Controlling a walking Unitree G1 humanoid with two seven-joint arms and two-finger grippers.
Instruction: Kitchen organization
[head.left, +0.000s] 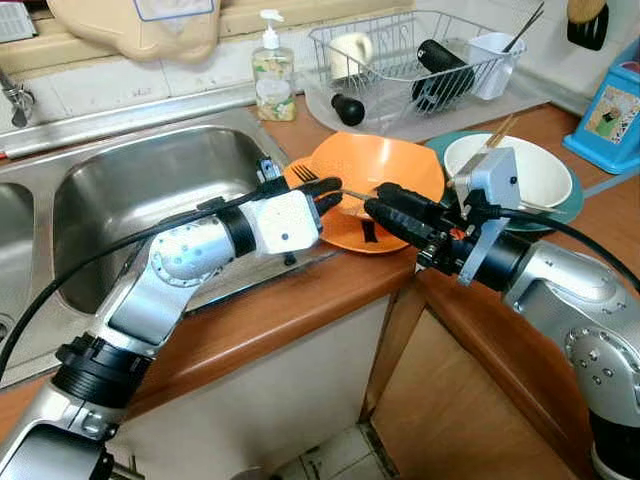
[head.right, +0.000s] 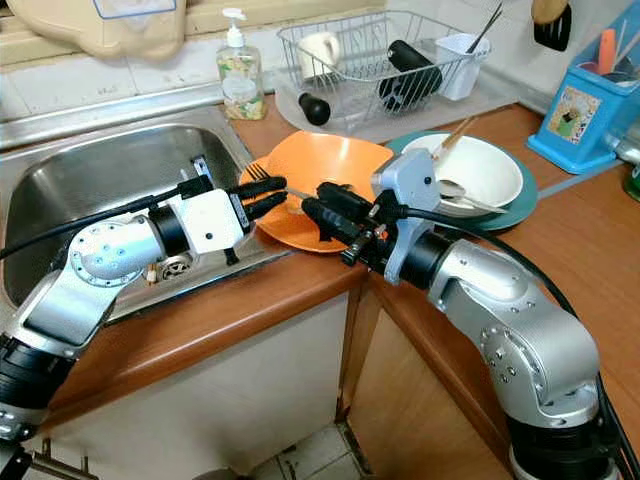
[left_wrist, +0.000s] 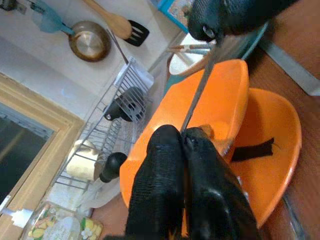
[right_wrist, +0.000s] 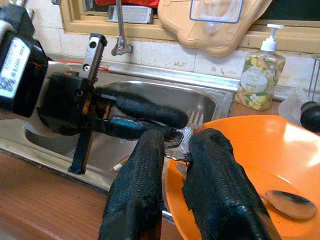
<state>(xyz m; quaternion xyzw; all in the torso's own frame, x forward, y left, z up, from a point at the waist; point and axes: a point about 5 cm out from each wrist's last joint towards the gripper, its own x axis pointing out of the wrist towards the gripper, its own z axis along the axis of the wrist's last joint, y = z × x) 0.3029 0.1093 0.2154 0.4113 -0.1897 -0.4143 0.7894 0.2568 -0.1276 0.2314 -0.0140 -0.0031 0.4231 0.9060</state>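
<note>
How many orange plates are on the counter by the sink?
2. Both sit stacked beside the sink: the upper orange plate rests tilted on the lower orange plate. Another could be hidden underneath.

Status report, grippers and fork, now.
Left gripper and right gripper both shut on fork over orange plate. Sink beside. Nothing in the way.
</note>
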